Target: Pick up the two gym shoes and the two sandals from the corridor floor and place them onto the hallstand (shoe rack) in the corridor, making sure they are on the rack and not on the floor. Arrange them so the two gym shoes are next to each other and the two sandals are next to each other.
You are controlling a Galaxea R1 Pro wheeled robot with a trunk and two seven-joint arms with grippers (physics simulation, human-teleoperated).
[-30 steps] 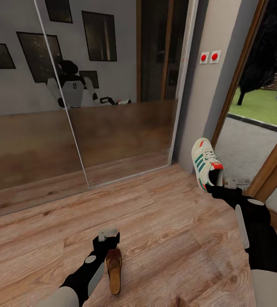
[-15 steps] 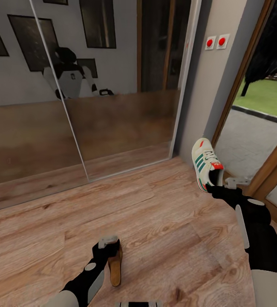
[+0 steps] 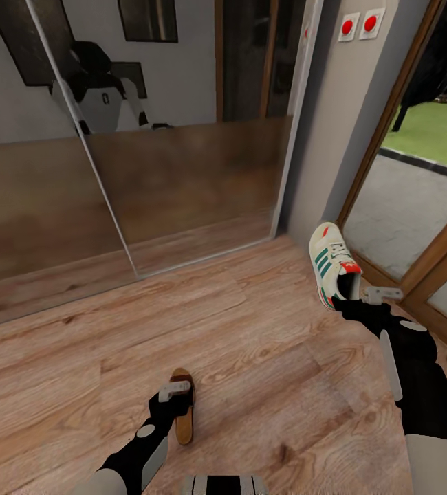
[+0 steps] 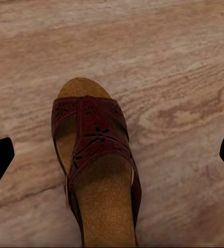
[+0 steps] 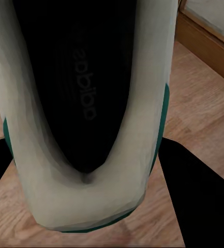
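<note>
Head view shows the right hand (image 3: 347,302) closed on a gym shoe (image 3: 331,263) and the left hand (image 3: 175,397) open above a sandal (image 3: 182,407) on the floor, so the sandal is still to be grasped and next the robot must line the left hand up with it and pick it up.

A home entrance corridor: wood-plank floor (image 3: 265,357), mirrored sliding wardrobe doors (image 3: 148,158) at eleven o'clock, an open doorway (image 3: 416,199) onto a garden at two.

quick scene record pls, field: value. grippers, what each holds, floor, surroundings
right gripper: shut on sneaker, held off the floor, toe up
left gripper: open, empty, above the sandal
sandal: dark brown strap, tan insole, toe pointing away from the robot
floor: light wood planks
mirror: ahead, reflects the robot
doorway: at right, grass outside
wall buttons: two, red
</note>
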